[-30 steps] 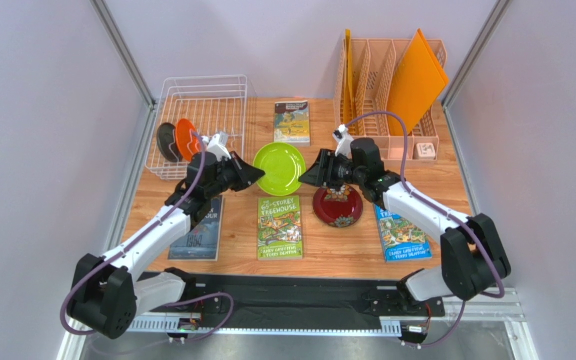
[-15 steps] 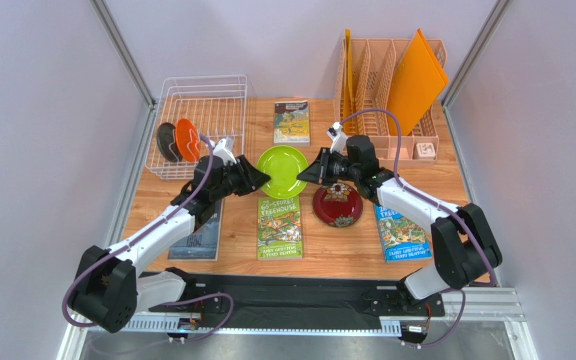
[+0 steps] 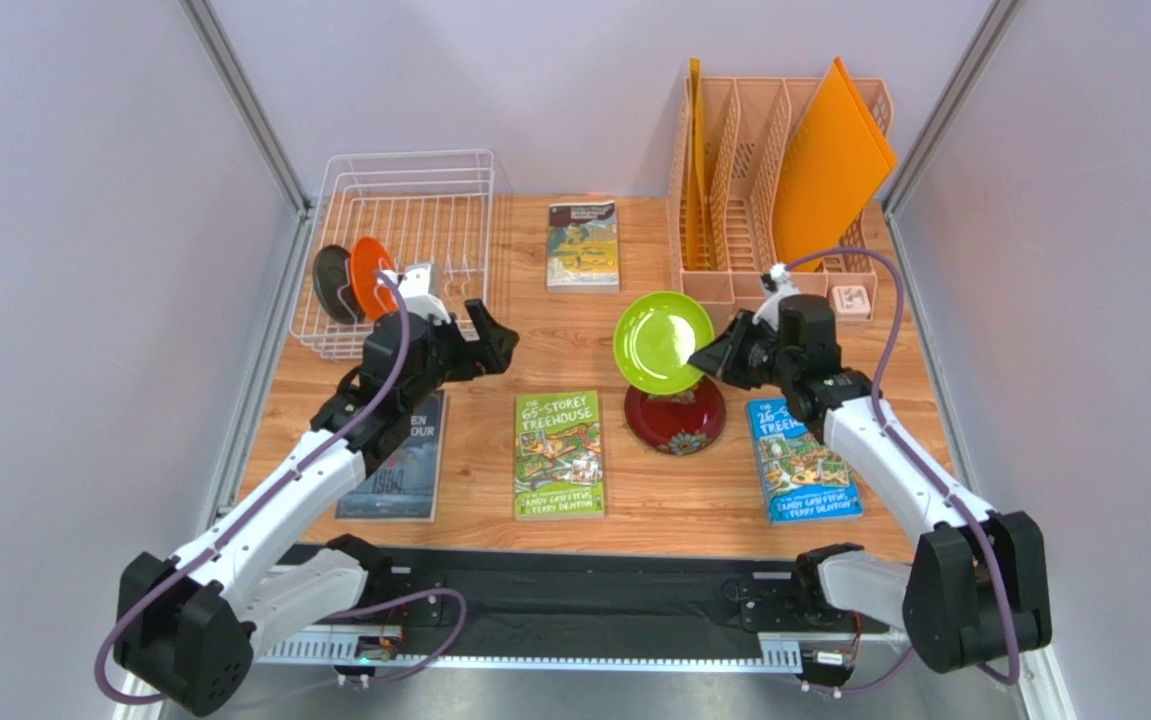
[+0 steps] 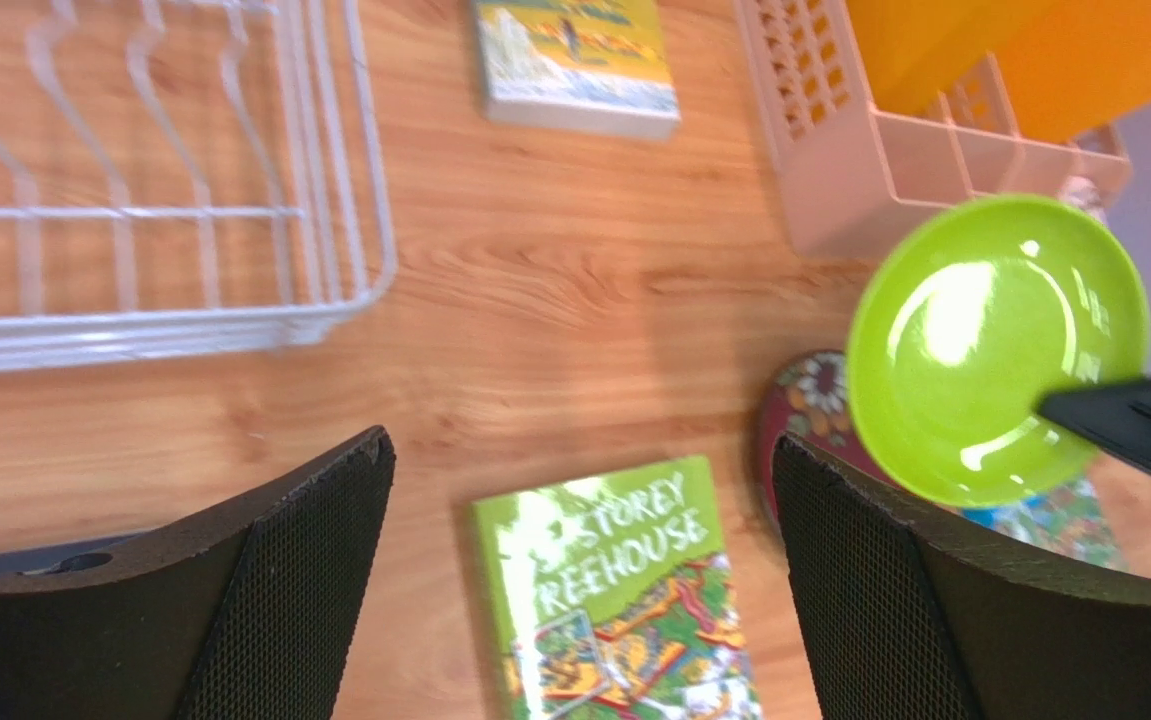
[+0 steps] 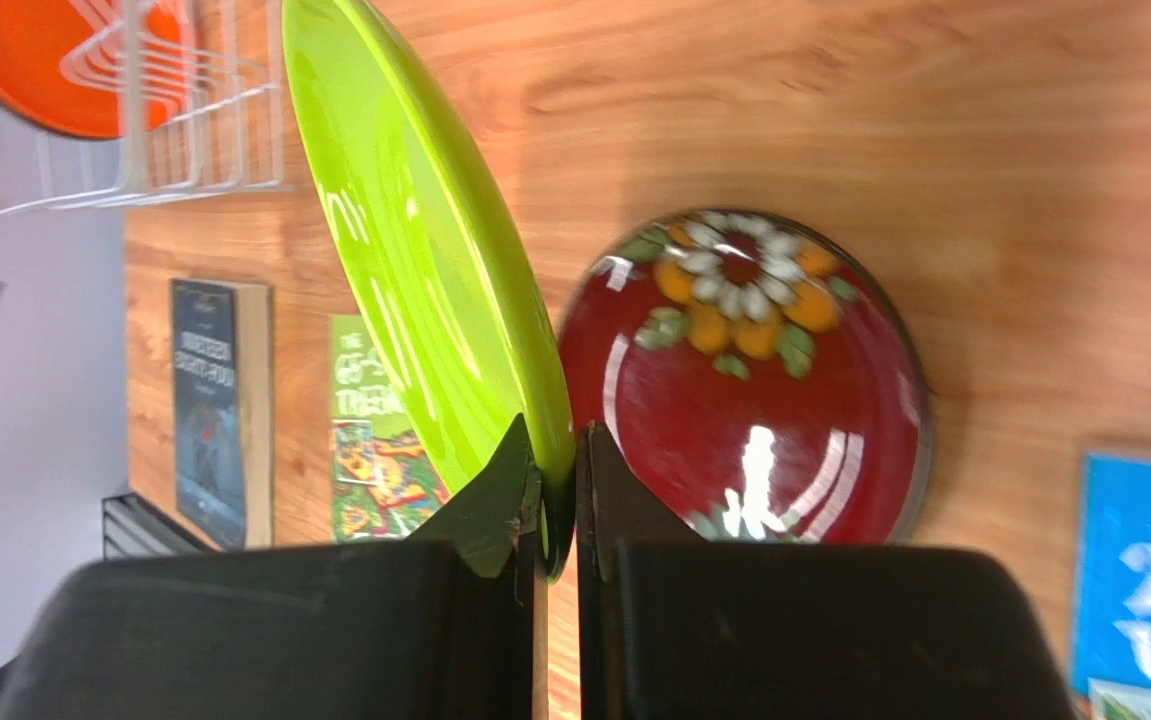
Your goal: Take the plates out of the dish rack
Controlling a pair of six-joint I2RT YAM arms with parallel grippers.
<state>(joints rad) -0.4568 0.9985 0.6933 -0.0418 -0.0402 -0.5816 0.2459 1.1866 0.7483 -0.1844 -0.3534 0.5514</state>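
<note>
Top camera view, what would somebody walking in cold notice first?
The lime green plate, pinched by its rim in the right hand, hangs tilted over the dark red floral plate lying on the table right of centre. Next, an orange plate and a dark plate stand on edge at the near left of the white dish rack, with the open, empty left hand beside it.
</note>
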